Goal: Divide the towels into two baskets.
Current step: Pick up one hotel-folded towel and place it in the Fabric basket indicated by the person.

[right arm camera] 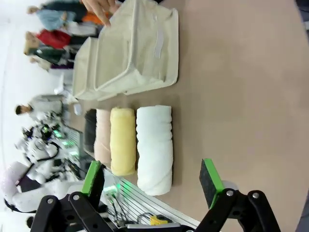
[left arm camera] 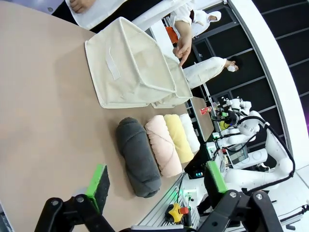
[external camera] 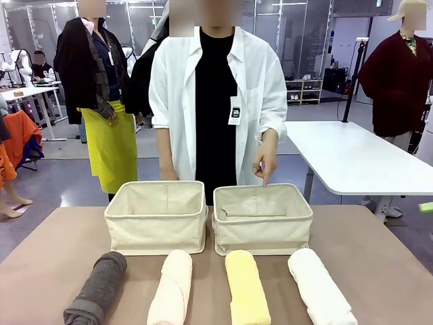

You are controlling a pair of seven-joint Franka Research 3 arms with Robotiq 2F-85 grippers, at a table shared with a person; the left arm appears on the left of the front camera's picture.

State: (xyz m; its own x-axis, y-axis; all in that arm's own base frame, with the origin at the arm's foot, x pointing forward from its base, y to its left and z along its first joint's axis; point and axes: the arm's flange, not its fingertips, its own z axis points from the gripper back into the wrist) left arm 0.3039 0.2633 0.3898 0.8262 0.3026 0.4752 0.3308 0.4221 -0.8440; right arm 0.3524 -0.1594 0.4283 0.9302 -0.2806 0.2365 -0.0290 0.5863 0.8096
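Towels lie in a row of four on the near part of the worktop (external camera: 379, 271), none of them in a basket yet: from the robot's left to its right, the dark grey towel (external camera: 96, 288), the pale pink towel (external camera: 171, 288), the yellow towel (external camera: 247, 288) and the white towel (external camera: 321, 288). All are rolled, side by side, each with its long axis running from the robot's edge toward the baskets. Just beyond them stand the left basket (external camera: 155, 233) and the right basket (external camera: 262, 235), close together, mouths up, with no towel to be seen inside. The robot's left hand (left arm camera: 155, 181) hangs above the worktop with its fingers spread wide and gripping nothing. The dark grey roll lies ahead of it and slightly below, nearest of the four, its length running away from the fingers, so they would close across its thickness. The robot's right hand (right arm camera: 151, 179) is likewise wide open and empty, with the white roll straight ahead between its fingers and lined up the same way. I judge the left arm better placed for grey and pink, the right for white and yellow. Across the worktop the person's hand (external camera: 265, 162) points a finger down at the far rim of the right basket. A badge hangs on the person's white shirt, its print too small to read. A pale strip is sewn on a basket wall, with no legible writing.
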